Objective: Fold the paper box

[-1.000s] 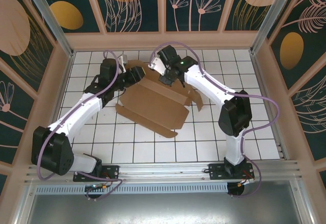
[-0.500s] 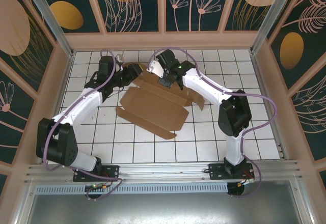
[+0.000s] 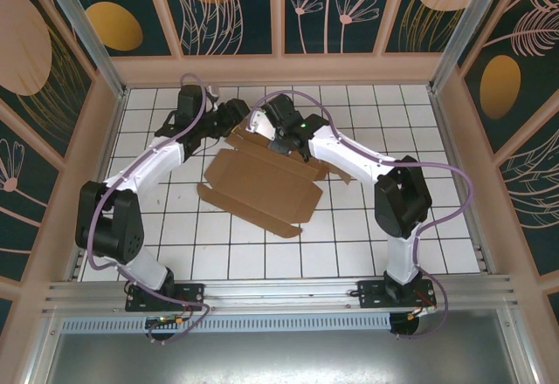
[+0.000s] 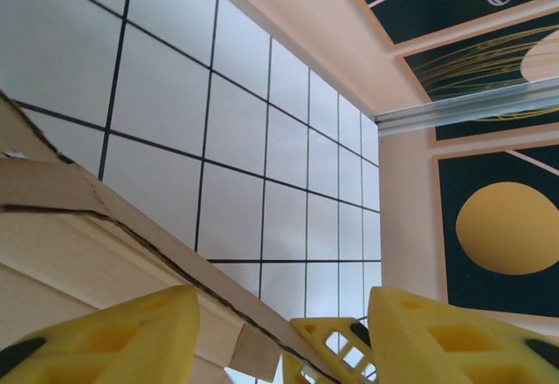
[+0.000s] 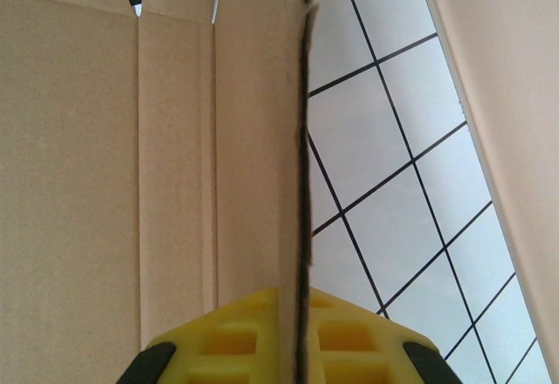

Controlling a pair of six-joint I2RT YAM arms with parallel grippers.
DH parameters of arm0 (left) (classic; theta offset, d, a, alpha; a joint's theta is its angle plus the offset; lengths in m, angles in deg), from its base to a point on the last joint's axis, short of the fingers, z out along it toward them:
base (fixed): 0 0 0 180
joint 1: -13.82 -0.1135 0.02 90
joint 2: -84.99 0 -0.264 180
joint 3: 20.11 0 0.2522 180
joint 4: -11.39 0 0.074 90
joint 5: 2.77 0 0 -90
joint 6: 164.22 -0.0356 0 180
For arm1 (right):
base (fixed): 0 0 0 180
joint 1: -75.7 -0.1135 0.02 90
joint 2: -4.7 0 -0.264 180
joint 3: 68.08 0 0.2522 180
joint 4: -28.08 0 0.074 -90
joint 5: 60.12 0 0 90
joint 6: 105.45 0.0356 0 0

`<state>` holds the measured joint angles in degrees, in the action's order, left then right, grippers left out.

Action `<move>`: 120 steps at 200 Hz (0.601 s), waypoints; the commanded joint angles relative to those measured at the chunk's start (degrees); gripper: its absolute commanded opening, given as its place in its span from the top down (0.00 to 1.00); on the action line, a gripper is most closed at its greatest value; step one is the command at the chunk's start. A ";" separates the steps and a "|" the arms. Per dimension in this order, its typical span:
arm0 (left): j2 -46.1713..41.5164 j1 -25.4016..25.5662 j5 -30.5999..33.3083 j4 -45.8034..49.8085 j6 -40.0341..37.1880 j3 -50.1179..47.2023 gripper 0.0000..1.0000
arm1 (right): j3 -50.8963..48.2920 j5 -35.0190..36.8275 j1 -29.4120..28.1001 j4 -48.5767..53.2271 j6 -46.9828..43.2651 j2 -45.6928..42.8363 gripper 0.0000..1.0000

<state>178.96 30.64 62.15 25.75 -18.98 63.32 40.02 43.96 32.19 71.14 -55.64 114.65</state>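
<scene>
The paper box (image 3: pixel 262 183) is a flat brown cardboard sheet with flaps, lying mid-table on the white tiles. Its back flap is lifted. My right gripper (image 3: pixel 281 140) is shut on that flap's edge; in the right wrist view the yellow fingers (image 5: pixel 227 340) clamp the thin cardboard (image 5: pixel 131 140) between them. My left gripper (image 3: pixel 234 120) is at the sheet's back left corner. Its jaws (image 4: pixel 284 314) stand apart, open, with the raised cardboard edge (image 4: pixel 79 244) running across the gap. A yellow finger of the right gripper (image 4: pixel 327 340) shows just beyond it.
Wooden walls enclose the tiled floor (image 3: pixel 393 227); the back wall (image 3: pixel 279 70) is about one tile behind both grippers. A metal rail (image 3: pixel 279 292) with the arm bases runs along the near edge. Bare tiles lie right and in front of the sheet.
My left arm has stretched farther back and its gripper has come up to the back left corner. The right gripper has shifted slightly left with the flap in it.
</scene>
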 commanded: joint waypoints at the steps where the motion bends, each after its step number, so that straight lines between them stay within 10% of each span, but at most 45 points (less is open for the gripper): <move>1: 1.93 -0.16 -0.56 -0.64 1.53 1.85 0.52 | -1.18 0.42 -0.18 -0.73 -0.71 -1.94 1.00; 60: 3.77 -0.18 0.82 -3.59 2.76 0.35 0.95 | -1.68 0.65 -0.18 -1.75 -1.64 -2.18 1.00; 120: 3.85 -0.13 3.36 -17.38 4.12 -7.72 1.00 | -2.09 -10.20 0.49 -2.64 2.56 -8.32 0.55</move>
<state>182.13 30.68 62.57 18.06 -14.50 59.91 38.17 41.86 32.25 69.70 -55.86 112.60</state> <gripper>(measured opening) 0.051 0.402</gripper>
